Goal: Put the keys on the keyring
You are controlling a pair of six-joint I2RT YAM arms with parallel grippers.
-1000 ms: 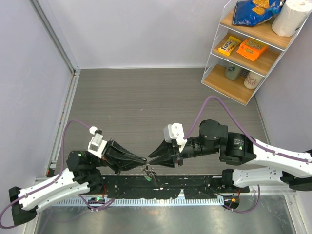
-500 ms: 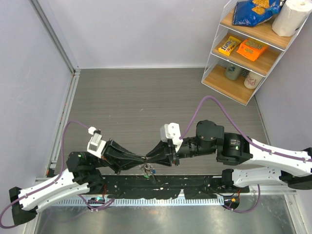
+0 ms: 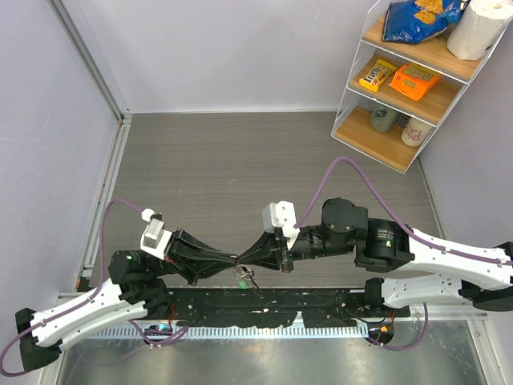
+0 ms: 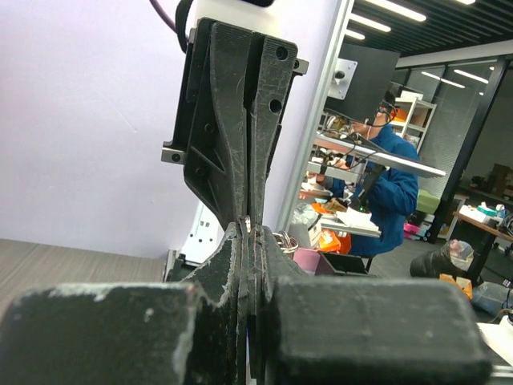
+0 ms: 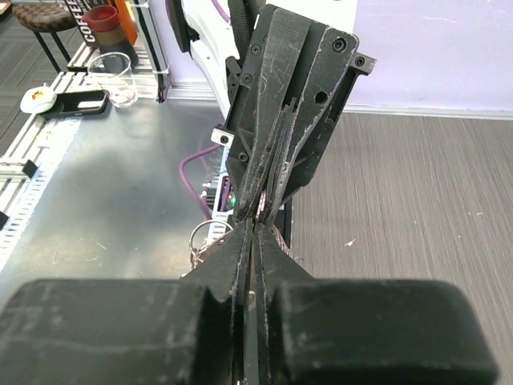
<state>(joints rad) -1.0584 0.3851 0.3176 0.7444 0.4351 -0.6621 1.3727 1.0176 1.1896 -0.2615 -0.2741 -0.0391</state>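
Left gripper (image 3: 232, 261): fingers pressed closed, tip-to-tip with other arm, above near edge of table (image 3: 240, 168). Keys (image 3: 245, 277) dangle just below meeting point. Thin loop, likely keyring (image 5: 200, 236), sits beside tips. Right gripper (image 3: 243, 258): fingers closed too; what each pinches is hidden.

Risks:
- Pinch on thin metal slips, bunch drops onto base rail (image 3: 321, 303).
- Tips collide, twisting loop off line.

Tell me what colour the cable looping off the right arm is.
Purple. The cable shows best in the top external view.
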